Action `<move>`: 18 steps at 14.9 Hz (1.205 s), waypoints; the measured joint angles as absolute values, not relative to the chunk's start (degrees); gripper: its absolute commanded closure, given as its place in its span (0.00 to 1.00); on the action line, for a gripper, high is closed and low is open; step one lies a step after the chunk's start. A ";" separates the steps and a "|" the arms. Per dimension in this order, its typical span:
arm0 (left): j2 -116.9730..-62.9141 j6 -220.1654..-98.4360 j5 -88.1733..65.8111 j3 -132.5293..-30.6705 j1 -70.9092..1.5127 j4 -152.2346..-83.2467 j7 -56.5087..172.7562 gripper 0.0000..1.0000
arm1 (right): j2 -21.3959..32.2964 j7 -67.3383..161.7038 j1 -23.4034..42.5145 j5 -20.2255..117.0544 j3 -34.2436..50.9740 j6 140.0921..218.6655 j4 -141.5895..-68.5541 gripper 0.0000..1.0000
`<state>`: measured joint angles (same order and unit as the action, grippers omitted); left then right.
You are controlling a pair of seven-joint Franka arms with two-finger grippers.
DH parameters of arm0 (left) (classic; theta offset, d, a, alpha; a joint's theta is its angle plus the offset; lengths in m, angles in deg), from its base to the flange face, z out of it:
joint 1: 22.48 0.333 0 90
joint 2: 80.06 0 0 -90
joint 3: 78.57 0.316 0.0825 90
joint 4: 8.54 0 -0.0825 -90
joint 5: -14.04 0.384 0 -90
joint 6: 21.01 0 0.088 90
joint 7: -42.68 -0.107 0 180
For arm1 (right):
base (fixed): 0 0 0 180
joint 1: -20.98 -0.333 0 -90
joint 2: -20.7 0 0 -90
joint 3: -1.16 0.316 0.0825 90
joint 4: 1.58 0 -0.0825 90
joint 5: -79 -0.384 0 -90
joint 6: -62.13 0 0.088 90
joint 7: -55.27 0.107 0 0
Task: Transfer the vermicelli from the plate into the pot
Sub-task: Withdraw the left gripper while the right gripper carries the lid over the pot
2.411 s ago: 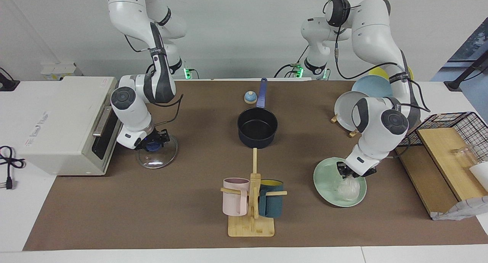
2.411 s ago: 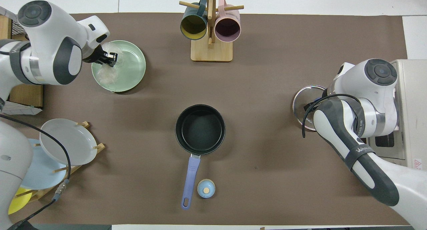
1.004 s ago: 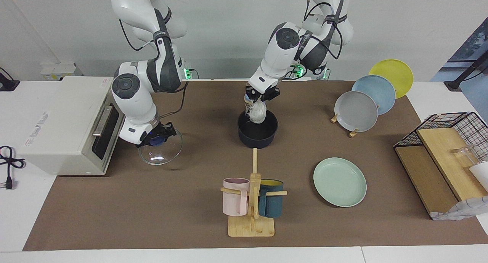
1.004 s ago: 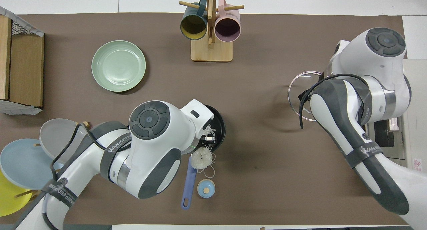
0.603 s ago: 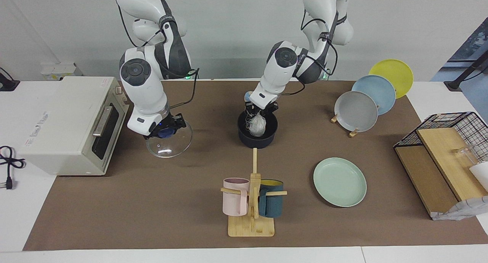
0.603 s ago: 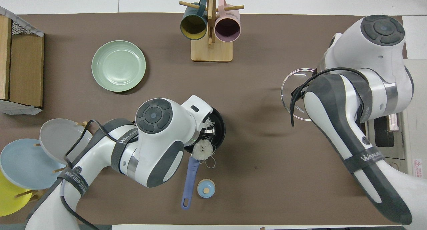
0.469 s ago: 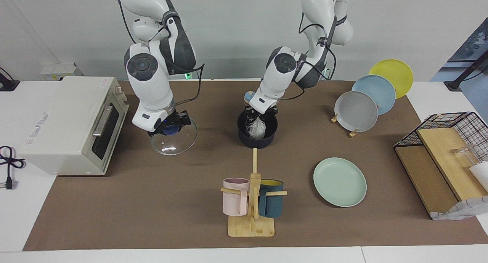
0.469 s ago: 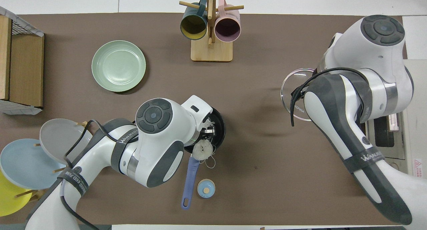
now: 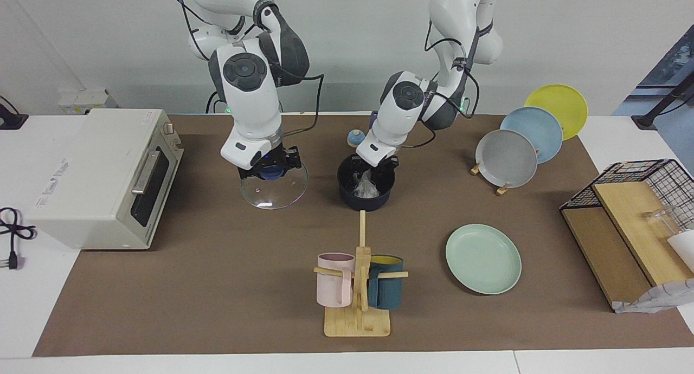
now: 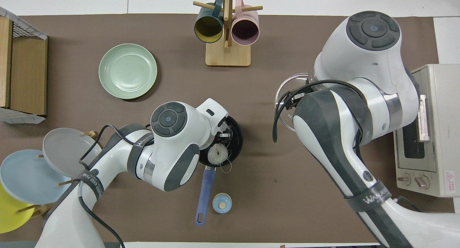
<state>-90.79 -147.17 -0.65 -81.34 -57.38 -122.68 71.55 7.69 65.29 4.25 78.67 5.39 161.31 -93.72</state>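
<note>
Over the pot (image 9: 366, 187), the left gripper (image 9: 373, 165) is at the soft, light, slippery vermicelli (image 9: 366, 188) tangle, lying at six o'clock beneath it.

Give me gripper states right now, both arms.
Left gripper: down in the pot at the vermicelli; open or shut cannot be told.
Right gripper: shut on the glass lid, held above the table.
</note>
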 measured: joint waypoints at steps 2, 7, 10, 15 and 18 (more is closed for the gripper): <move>-89.38 -140.22 -0.65 -81.20 -54.41 -118.91 70.27 0.00 | 7.69 68.17 2.60 77.72 5.42 161.40 -93.63 0.57; -81.36 -124.66 -0.56 -80.74 -42.73 -111.66 60.47 0.00 | 7.42 75.22 -2.83 77.53 5.50 164.67 -93.55 0.58; -77.68 -118.65 3.09 -80.38 -36.29 -109.98 53.36 0.00 | 6.22 80.86 -6.90 77.58 5.55 165.31 -93.02 0.58; -75.59 -115.20 9.83 -80.23 -30.49 -108.90 47.90 0.00 | -0.28 91.22 -14.65 80.71 5.56 167.24 -89.21 0.58; -75.45 -114.87 10.94 -80.23 -29.31 -108.82 47.82 0.00 | -2.71 93.18 -16.55 81.13 5.54 169.30 -88.47 0.58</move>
<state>-75.45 -114.87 10.94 -80.23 -29.31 -108.82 47.82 -2.71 93.18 -16.55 81.13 5.54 169.30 -88.47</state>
